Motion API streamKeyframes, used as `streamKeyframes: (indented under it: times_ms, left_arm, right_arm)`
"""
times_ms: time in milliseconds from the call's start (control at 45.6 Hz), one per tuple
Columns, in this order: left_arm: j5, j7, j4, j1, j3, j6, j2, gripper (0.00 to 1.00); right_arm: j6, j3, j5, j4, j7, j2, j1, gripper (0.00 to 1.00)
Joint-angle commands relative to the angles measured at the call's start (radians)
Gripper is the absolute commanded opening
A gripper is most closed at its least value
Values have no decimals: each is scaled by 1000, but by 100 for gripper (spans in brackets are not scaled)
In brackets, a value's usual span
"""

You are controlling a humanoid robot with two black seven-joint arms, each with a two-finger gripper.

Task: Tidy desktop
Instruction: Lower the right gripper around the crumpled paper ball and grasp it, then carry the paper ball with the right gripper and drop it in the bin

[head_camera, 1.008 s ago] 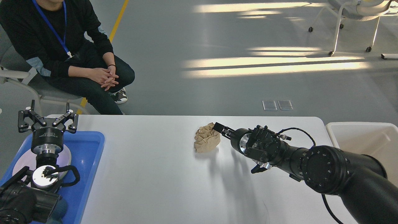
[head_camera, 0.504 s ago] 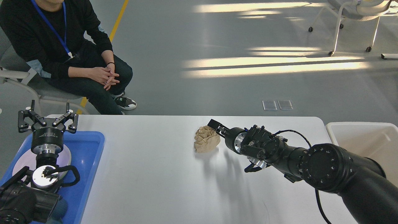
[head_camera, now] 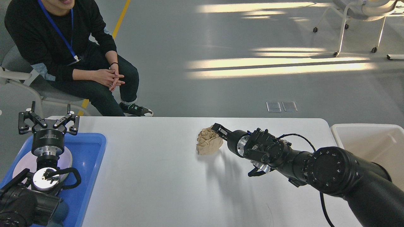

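Our desktop, white with rounded corners, fills the lower middle of the view. A blue tray lies at its left end and a white bin stands just off its right end. Beyond the far left corner a seated person has leaned forward since a second ago and pushed one shoe out toward the table edge.

Our right arm reaches across from the lower right; over that second it has slid left toward the crumpled tan paper, which sits mid-table near the far edge and has barely shifted. Our right gripper touches the paper's right side; we see it too end-on and dark to tell how its jaws stand or whether they grip the paper.

Our left gripper hangs unmoved over the tray above a pale plate, jaws spread wide and empty. Its collar bears small print that we cannot read.
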Motion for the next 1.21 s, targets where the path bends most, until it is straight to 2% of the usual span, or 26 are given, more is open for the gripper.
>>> streamKeyframes:
  times_ms: [0, 88, 219, 285, 307, 351, 526, 657, 877, 1096, 1183]
  left_arm:
    - [0, 0, -1, 0, 0, 0, 0, 96]
    - [0, 0, -1, 0, 0, 0, 0, 96]
    - [0, 0, -1, 0, 0, 0, 0, 96]
    - [0, 0, 1, 0, 0, 0, 0, 96]
    - [0, 0, 1, 0, 0, 0, 0, 96]
    - [0, 0, 1, 0, 0, 0, 0, 96]
    - [0, 0, -1, 0, 0, 0, 0, 96]
    - [0, 0, 1, 0, 0, 0, 0, 96]
    - [0, 0, 1, 0, 0, 0, 0, 96]
    - [0, 0, -1, 0, 0, 0, 0, 96]
    - [0, 0, 1, 0, 0, 0, 0, 96]
  right_arm:
    - [1, 0, -1, 1, 0, 0, -5, 46]
    - [3, 0, -1, 2, 0, 0, -8, 37]
    - [3, 0, -1, 2, 0, 0, -9, 33]
    - [3, 0, -1, 5, 0, 1, -9, 25]
    - [7, 0, -1, 11, -2, 2, -9, 22]
    - [9, -2, -3, 27, 0, 2, -9, 0]
    - [9, -5, -12, 53, 0, 5, 9, 0]
    - [9, -2, -13, 172, 1, -21, 89, 0]
    - [9, 36, -15, 454, 1, -244, 334, 0]
    - [23, 33, -15, 622, 0, -454, 552, 0]
    - [73, 30, -18, 657, 0, -537, 635, 0]
